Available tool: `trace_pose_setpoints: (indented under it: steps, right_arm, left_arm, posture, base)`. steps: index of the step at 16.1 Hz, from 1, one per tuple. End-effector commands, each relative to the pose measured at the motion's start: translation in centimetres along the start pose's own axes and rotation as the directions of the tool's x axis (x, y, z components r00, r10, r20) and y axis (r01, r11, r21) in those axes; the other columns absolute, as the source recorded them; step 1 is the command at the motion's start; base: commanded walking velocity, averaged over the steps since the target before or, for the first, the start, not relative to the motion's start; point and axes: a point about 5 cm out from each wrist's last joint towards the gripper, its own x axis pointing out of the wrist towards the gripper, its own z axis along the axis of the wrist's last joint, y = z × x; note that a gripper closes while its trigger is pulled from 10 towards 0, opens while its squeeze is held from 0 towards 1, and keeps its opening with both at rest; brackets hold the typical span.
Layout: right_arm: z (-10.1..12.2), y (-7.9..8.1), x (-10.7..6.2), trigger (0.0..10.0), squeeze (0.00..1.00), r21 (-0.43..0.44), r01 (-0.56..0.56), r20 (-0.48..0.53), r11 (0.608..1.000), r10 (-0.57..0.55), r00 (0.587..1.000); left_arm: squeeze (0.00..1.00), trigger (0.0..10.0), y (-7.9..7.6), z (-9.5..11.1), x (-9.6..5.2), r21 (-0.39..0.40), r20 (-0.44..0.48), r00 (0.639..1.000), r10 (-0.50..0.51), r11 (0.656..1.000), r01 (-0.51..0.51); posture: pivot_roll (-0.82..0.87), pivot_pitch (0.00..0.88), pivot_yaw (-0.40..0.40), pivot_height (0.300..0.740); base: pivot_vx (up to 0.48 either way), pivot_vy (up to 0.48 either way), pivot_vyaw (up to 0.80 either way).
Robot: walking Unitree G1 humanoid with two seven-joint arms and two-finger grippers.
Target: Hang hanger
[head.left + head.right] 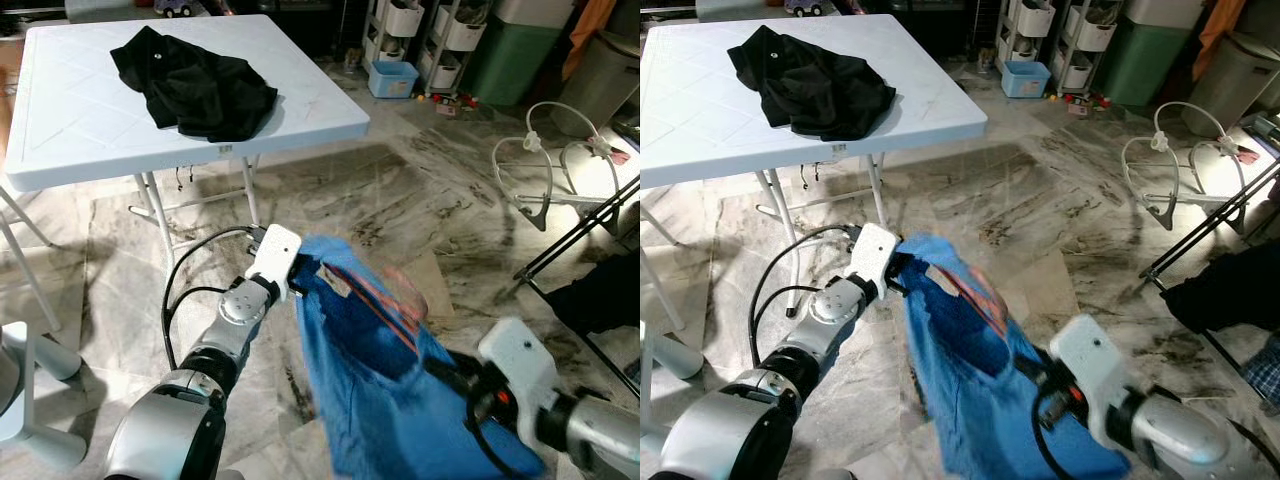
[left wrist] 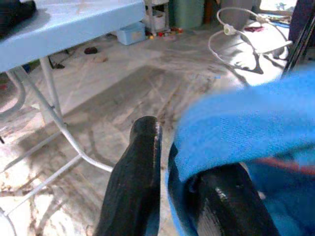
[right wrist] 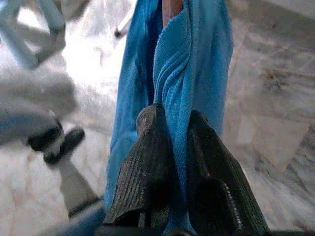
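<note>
A blue shirt point(image 1: 385, 390) is pinched by the closed fingers of the right gripper and hangs over one finger of the slightly open left gripper above the floor point(image 1: 400, 190).

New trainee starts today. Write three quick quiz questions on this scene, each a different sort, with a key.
1. True or false: both claws grip the blue garment.
2. Multiple choice: what lies on the white folding table? A) a black garment B) a blue tub C) a white tube frame
3. Fill in: the white tube frame stands on the marble ____.

Key:
1. False. Only the right claw is closed on a fold of blue cloth; the left claw is slightly open, with the cloth draped over one finger.
2. A, the black garment.
3. Floor.
</note>
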Motion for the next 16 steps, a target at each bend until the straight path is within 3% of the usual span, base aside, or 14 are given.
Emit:
trace_pose_setpoints:
  steps: [1, 3, 8, 10, 12, 16]
  right_arm:
    - [-0.3, -0.1, -0.1, 10.0, 0.0, -0.02, -0.001, -0.021, 1.0, 0.001, 1.0]
    - [-1.4, -0.6, -0.4, 10.0, 0.0, -0.077, 0.018, -0.099, 0.997, -0.026, 0.995]
    - [-2.7, -0.7, 0.2, 10.0, 0.0, -0.167, 0.023, -0.165, 0.986, -0.051, 0.985]
    - [-2.4, -0.6, -0.3, 10.0, 0.0, -0.158, 0.01, -0.144, 0.987, -0.033, 0.989]
    - [-1.1, -1.1, -2.2, 10.0, 0.0, -0.128, 0.016, -0.067, 0.992, -0.025, 0.997]
    - [-1.8, -2.1, -5.1, 10.0, 0.0, -0.131, 0.033, -0.119, 0.991, -0.049, 0.992]
  left_arm:
    - [0.0, 0.0, 0.4, 1.0, 0.4, 0.001, 0.026, 1.0, 0.013, 1.0, -0.013]
    - [0.0, 0.0, 0.5, 1.3, 0.5, -0.003, 0.032, 0.999, 0.019, 1.0, -0.019]
    - [0.0, 0.0, -0.1, 1.0, 0.5, -0.011, 0.018, 1.0, -0.01, 1.0, 0.01]
    - [0.0, 0.0, 0.1, 0.7, 0.4, -0.007, 0.006, 1.0, -0.008, 1.0, 0.008]
    - [0.0, 0.0, 0.3, 0.3, 0.3, -0.002, -0.024, 1.0, -0.005, 1.0, 0.005]
    - [0.0, 0.0, 0.2, 0.2, 0.3, 0.003, -0.03, 0.999, -0.014, 1.0, 0.014]
  posture:
    - [0.03, 0.07, -0.109, 0.74]
    - [0.02, 0.073, -0.109, 0.74]
    - [0.03, 0.072, -0.104, 0.74]
    - [0.03, 0.071, -0.101, 0.74]
    - [0.02, 0.071, -0.099, 0.74]
    - [0.02, 0.068, -0.095, 0.74]
  base:
    - [0.0, 0.0, 0.0]
    - [0.0, 0.0, 0.0]
    - [0.0, 0.0, 0.0]
    - [0.0, 0.0, 0.0]
    - [0.0, 0.0, 0.0]
    - [0.0, 0.0, 0.0]
